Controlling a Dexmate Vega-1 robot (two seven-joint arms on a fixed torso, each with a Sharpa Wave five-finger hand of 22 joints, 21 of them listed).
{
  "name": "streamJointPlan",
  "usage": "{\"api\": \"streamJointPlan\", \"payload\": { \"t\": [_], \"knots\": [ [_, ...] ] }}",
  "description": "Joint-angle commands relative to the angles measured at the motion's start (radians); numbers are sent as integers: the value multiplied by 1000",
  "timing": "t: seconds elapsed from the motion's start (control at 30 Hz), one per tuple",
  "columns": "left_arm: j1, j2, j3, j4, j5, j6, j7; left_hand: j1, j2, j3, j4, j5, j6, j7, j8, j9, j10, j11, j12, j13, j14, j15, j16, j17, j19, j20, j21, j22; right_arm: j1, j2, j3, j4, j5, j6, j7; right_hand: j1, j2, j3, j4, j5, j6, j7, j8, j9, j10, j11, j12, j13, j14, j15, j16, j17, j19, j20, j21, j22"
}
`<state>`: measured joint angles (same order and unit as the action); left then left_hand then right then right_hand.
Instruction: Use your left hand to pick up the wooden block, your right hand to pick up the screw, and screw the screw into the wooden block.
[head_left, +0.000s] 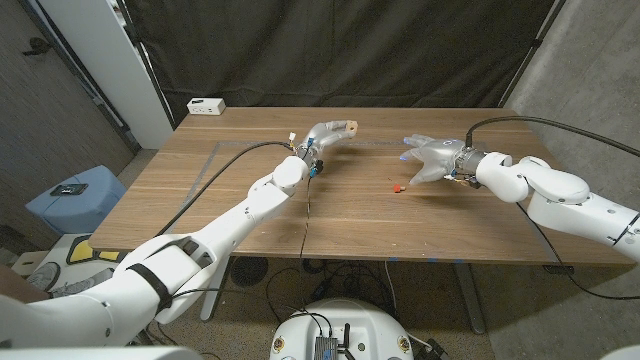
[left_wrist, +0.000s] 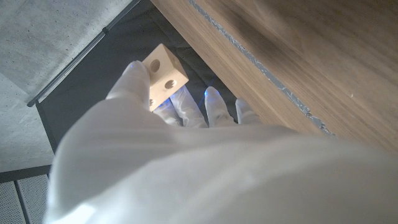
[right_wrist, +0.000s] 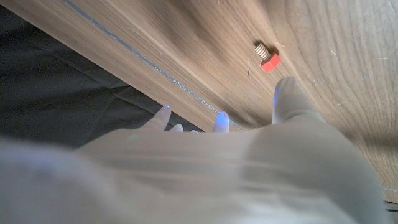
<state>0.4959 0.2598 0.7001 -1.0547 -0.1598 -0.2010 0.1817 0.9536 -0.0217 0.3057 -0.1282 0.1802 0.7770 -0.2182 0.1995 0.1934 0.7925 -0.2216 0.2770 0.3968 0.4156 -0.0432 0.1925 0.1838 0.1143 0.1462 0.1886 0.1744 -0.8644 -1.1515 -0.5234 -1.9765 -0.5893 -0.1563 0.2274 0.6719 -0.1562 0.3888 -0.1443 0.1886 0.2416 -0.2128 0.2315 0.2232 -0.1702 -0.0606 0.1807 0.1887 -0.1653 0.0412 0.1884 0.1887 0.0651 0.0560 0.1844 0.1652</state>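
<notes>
Over the far middle of the table (head_left: 250, 215), the left hand (head_left: 325, 136) holds the wooden block (head_left: 351, 127) up off the surface, pinched in its fingers (left_wrist: 134, 78); the wrist cam shows two round holes in the block's face. The screw (head_left: 397, 186), red head with a pale thread, lies on the wood at roughly 7 o'clock from the right hand (head_left: 432, 160), near it but apart. That hand hovers with fingers (right_wrist: 287, 99) spread, holding nothing as far as I can tell. A white box (head_left: 206, 105) sits at the far left corner.
</notes>
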Motion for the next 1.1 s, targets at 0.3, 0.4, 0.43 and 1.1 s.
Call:
{"api": "streamJointPlan", "payload": {
  "t": [0.3, 0.4, 0.43, 1.1],
  "knots": [
    [-34, -23, 10, 79, -8, -32, -28, 3, 11, -7, -1, 7, -3, 1, 1, 4, -4, 0, -4, 3, 2, -64, 7, 4, -9, 6, 1, 5, 53, 66, -55, -18, -85, -80, 175, -24, 7, -12, 4, -1, -20, 10, -4, 10, -71, 12, -4, 3, -35, 16, -3, 6, -27, 13, -5, 5],
    [-39, -27, 11, 93, -10, -37, -32, 2, 11, -7, -1, 7, -3, 1, 1, 4, -4, 0, -4, 3, -1, -65, 6, 4, -9, 6, 2, 5, 62, 77, -66, -17, -104, -89, 187, -23, 9, -12, 3, -2, -12, 9, 1, 12, -72, 13, -2, 3, -37, 17, -2, 6, -29, 16, -4, 5],
    [-41, -29, 12, 98, -10, -39, -33, 2, 12, -7, -1, 7, -4, 1, 1, 4, -4, 0, -5, 3, -1, -63, 6, 4, -9, 7, 2, 5, 65, 81, -70, -16, -110, -91, 192, -23, 10, -12, 3, -2, -11, 10, 1, 12, -72, 13, -2, 3, -37, 18, -2, 6, -29, 17, -4, 5],
    [-61, -49, 20, 159, -15, -70, -47, -1, 15, -10, -2, 7, -4, 1, 3, 3, -6, 0, -8, 6, 0, -63, 8, 4, -13, 8, 2, 5, 106, 136, -123, -3, -227, -118, 258, 10, 31, 5, -11, 2, 10, 5, 17, 18, -70, 6, 5, 3, -37, 20, 3, 5, -24, 25, 1, 4]
  ]
}}
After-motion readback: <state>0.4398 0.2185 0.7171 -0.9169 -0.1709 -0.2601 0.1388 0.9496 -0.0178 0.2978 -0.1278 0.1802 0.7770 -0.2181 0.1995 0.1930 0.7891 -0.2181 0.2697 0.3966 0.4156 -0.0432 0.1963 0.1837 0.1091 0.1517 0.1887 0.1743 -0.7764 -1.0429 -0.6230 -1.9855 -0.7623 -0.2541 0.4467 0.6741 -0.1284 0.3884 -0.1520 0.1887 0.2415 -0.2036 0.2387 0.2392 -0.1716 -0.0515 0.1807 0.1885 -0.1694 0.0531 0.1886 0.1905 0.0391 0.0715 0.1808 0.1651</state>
